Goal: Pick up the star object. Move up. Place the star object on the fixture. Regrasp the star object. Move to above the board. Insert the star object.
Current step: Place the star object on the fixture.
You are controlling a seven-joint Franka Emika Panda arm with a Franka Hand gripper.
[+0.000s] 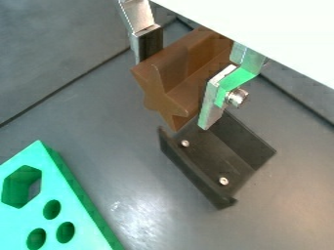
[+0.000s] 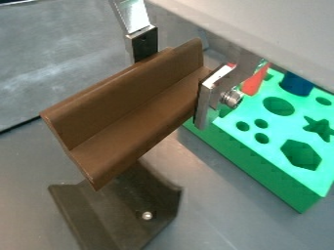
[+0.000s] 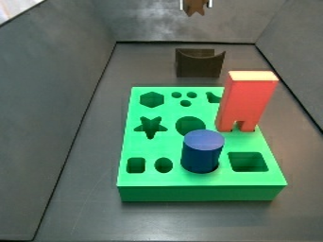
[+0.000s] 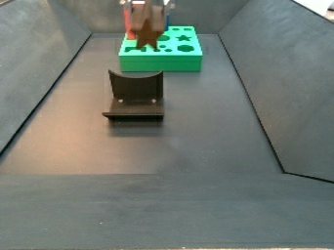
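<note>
My gripper (image 1: 183,70) is shut on the star object (image 1: 177,80), a brown wooden peg lying crosswise between the silver fingers (image 1: 222,96). It hangs in the air above the fixture (image 1: 216,156), clear of it. The peg's long ridged side (image 2: 124,122) shows above the fixture's base plate (image 2: 117,210). High at the back of a side view, the gripper (image 3: 194,8) is over the fixture (image 3: 195,62). The green board (image 3: 164,142) lies nearer the front. From the opposite side, the star object (image 4: 146,34) hangs in front of the board (image 4: 163,59), above the fixture (image 4: 135,95).
A tall red block (image 3: 248,99) and a blue cylinder (image 3: 202,151) stand in the board's holes. The star-shaped hole (image 3: 151,127) is open. Sloping dark walls (image 4: 39,78) enclose the floor on both sides.
</note>
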